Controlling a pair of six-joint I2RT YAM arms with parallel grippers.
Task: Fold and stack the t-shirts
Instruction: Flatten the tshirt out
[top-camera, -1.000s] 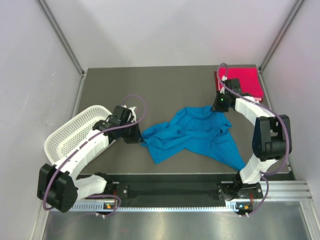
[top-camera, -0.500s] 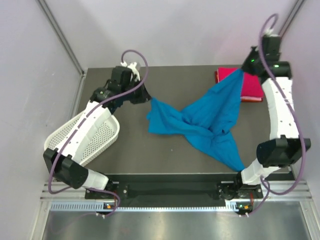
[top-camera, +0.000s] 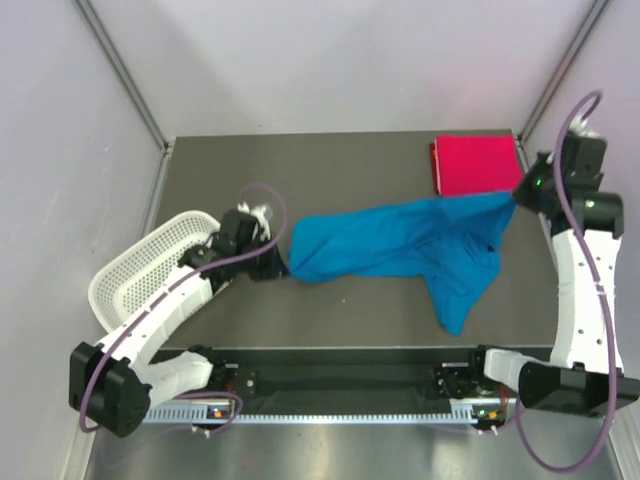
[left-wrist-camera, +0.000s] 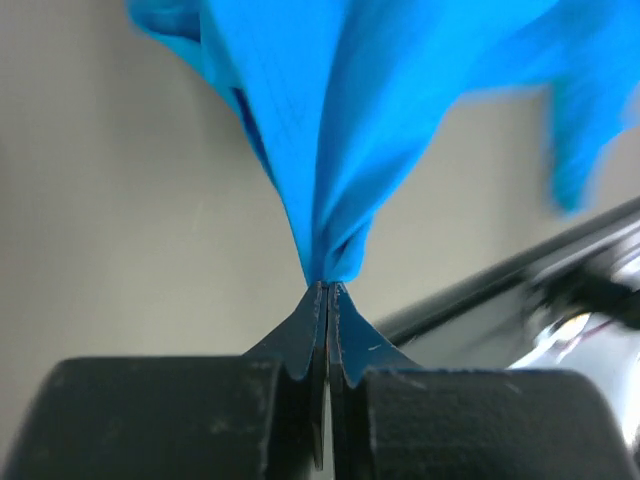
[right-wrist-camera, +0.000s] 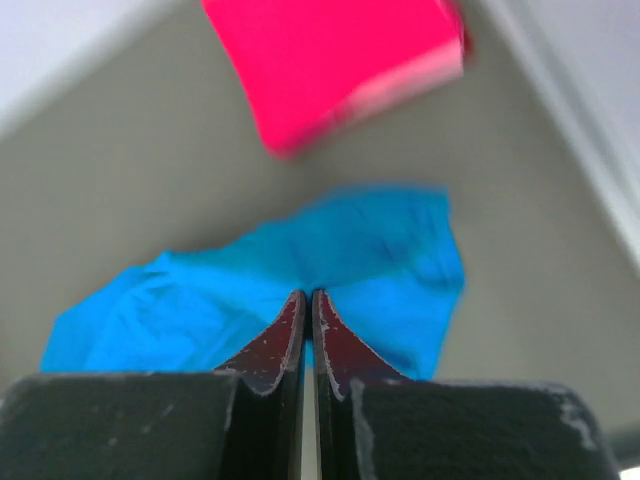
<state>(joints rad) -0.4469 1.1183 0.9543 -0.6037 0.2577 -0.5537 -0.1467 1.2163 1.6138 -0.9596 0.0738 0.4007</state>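
- We saw the blue t-shirt (top-camera: 400, 248) pulled out into a long band across the middle of the tabletop (top-camera: 320, 170), spanning left to right between the two arms.
- The left gripper (top-camera: 280, 267) was raised above the tabletop at the band's left end. Its jaws were closed tight on a bunched pinch of the blue cloth, and the left wrist view showed the fabric fanning out from the tips.
- The right gripper (top-camera: 515, 195) was at the tabletop's right edge, jaws closed on the shirt's right end. In the right wrist view we saw blue cloth spreading out behind the shut tips.
- One flap of the blue shirt trailed from the right half towards the near edge.
- We could not tell how much of the band rested on the tabletop.
- The pink-red t-shirt (top-camera: 477, 165) lay as a flat folded rectangle in the far right corner. The blue shirt's right end came up close to its near edge; whether they touched, we could not tell.
- A white mesh basket (top-camera: 130, 275) sat at the tabletop's left edge, partly covered by the left arm.
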